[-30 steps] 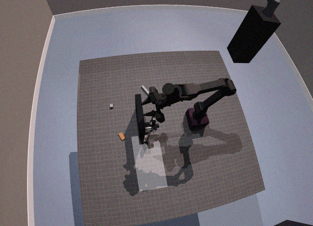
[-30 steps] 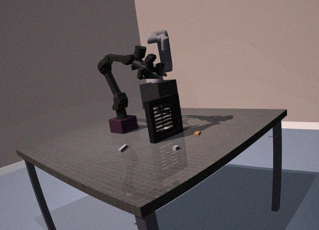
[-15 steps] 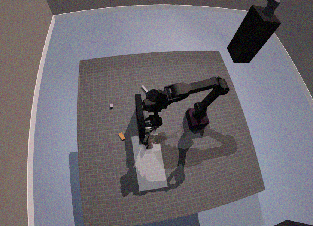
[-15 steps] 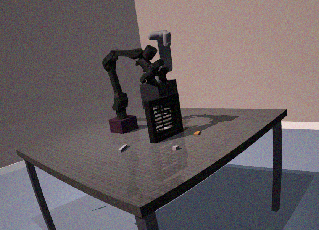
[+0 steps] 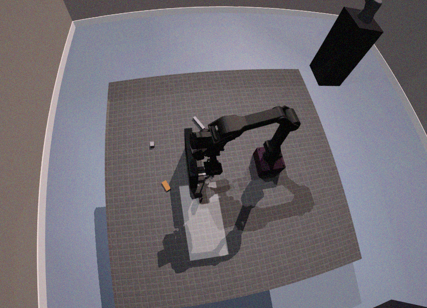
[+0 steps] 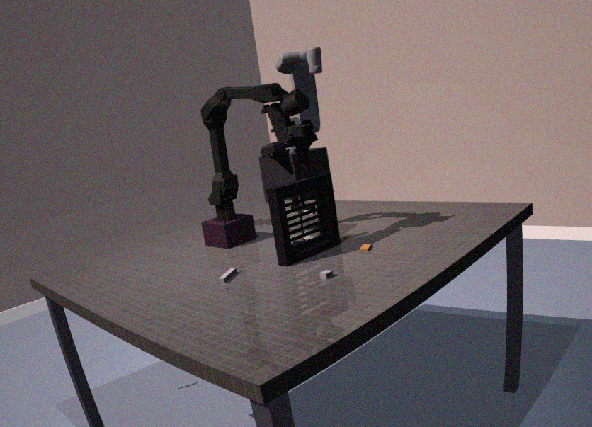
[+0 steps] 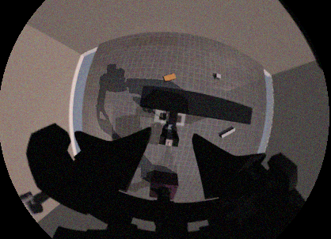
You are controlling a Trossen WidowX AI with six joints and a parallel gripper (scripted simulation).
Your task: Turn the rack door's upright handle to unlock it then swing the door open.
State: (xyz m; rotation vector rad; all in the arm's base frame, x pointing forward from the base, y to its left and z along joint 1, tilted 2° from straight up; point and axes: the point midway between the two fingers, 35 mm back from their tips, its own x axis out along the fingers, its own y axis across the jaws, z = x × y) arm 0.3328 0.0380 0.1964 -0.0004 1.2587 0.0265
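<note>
Rack door handle: black upright handle (image 7: 169, 129) on the arm's side of the black rectangular rack frame (image 5: 188, 156) (image 6: 279, 226) (image 7: 222, 108); wrist view puts it beyond the fingertips, in line with the gap; top view, hidden by the gripper
Handle axis: upright by the task; wrist view looks down on it, so approach judged to be from above
Gripper: black parallel-jaw gripper (image 5: 207, 154) (image 6: 297, 166) (image 7: 172, 134), pointing down, fingers partly spread, holding nothing
Coming move: probably lower with one finger each side, then squeeze; height left to go cannot be read
Door: looks shut; turn and swing judged still to do
Loose pieces: orange block (image 5: 166, 185) (image 6: 366, 247) (image 7: 169, 77) and white cube (image 5: 151, 144) (image 6: 326, 274) (image 7: 217, 76) beyond the frame; white bar (image 5: 198, 122) (image 6: 228, 275) (image 7: 227, 132) near its end
Room: swing side faces the arm, judged; forearm may need to back off
</note>
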